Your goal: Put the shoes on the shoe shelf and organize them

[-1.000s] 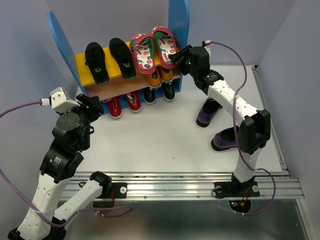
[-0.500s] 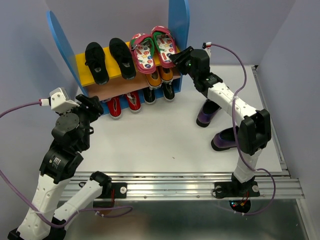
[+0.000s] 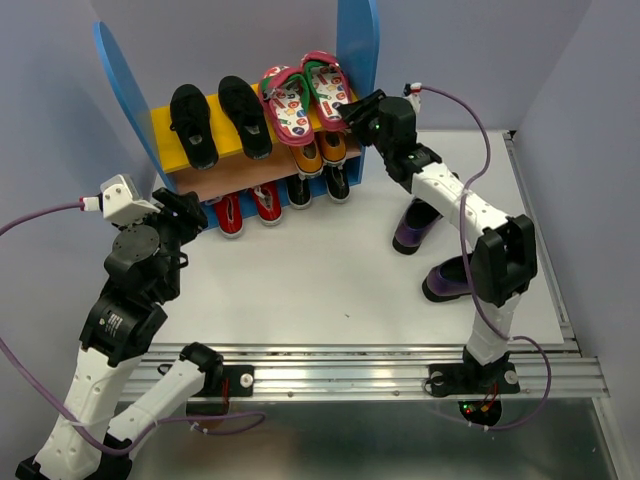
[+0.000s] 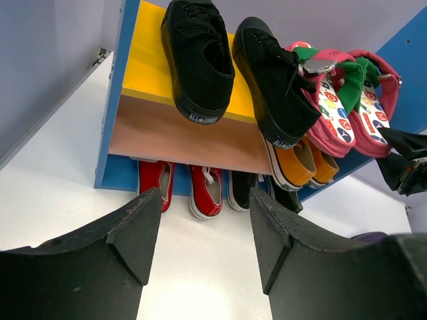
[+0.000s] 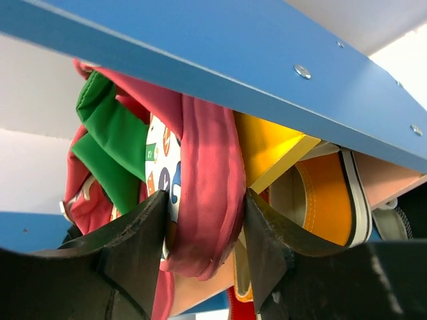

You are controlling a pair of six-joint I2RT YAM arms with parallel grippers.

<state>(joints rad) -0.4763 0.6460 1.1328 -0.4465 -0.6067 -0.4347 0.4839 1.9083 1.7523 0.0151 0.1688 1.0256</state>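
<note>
Black left fingers (image 4: 137, 230): wedge-shaped, spread, empty.
Shoe shelf (image 3: 357, 40): far-left corner of worktop (image 3: 330, 270), rounded blue panels.
Pink flip-flops (image 3: 288, 105): spongy soles on yellow board (image 3: 165, 130).
Right fingers (image 5: 133, 240): pinching one flip-flop's rim.
Purple loafers (image 3: 415, 225): glossy, near right edge.

I see a white bench (image 3: 330, 270) with pale lilac walls (image 3: 470, 60) rising behind and beside it, and an aluminium rail (image 3: 350, 365) along its near edge.
</note>
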